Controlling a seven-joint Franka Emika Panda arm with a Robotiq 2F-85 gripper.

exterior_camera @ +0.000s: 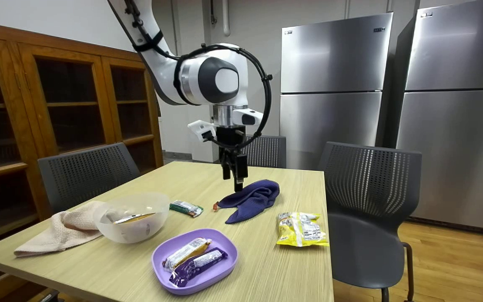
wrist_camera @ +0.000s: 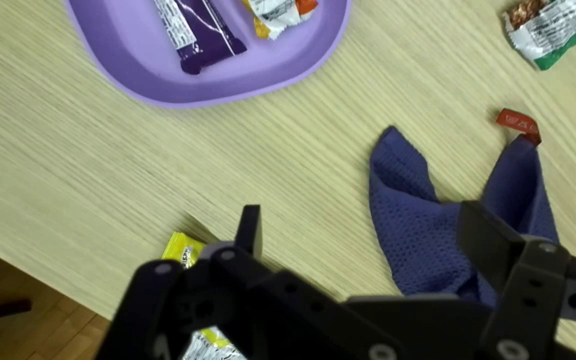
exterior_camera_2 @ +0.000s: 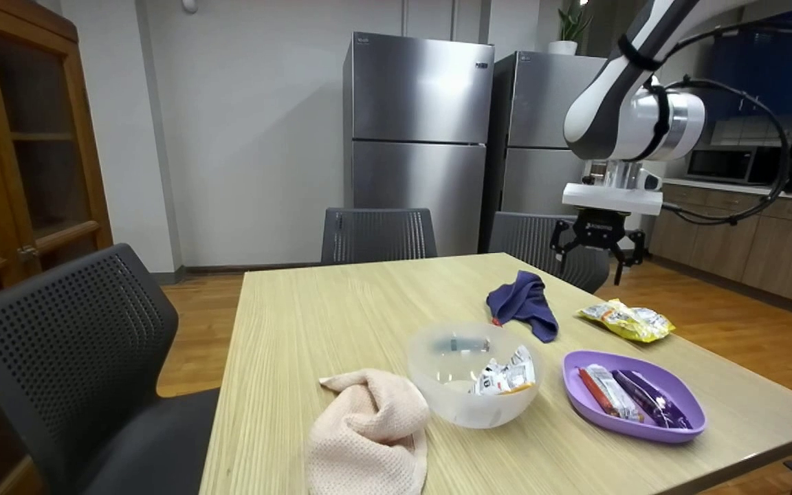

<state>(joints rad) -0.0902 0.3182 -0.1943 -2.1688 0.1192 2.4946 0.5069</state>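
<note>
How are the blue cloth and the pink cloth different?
The blue cloth is dark, while the pink cloth is pale. The blue cloth has a little red tag at one tip; no tag shows on the pink cloth. The pink cloth lies right beside the cloudy bowl; the blue cloth lies farther from it. Both are crumpled up on the table.

The tabletop (exterior_camera: 266, 264) has a fine wood grain and a dull finish. The blue cloth (wrist_camera: 418, 237) is textured fabric, the pink cloth (exterior_camera_2: 368, 440) a bumpy waffle weave. The purple dish (wrist_camera: 133, 55) looks like smooth matt plastic; the bowl (exterior_camera_2: 461, 407), frosted translucent plastic. The yellow packet (exterior_camera: 302, 230) is glossy, crinkled film. The gripper (wrist_camera: 363, 225) is matt black, the refrigerators (exterior_camera: 331, 126) satin metal, the cabinet (exterior_camera: 108, 109) varnished wood.
</note>
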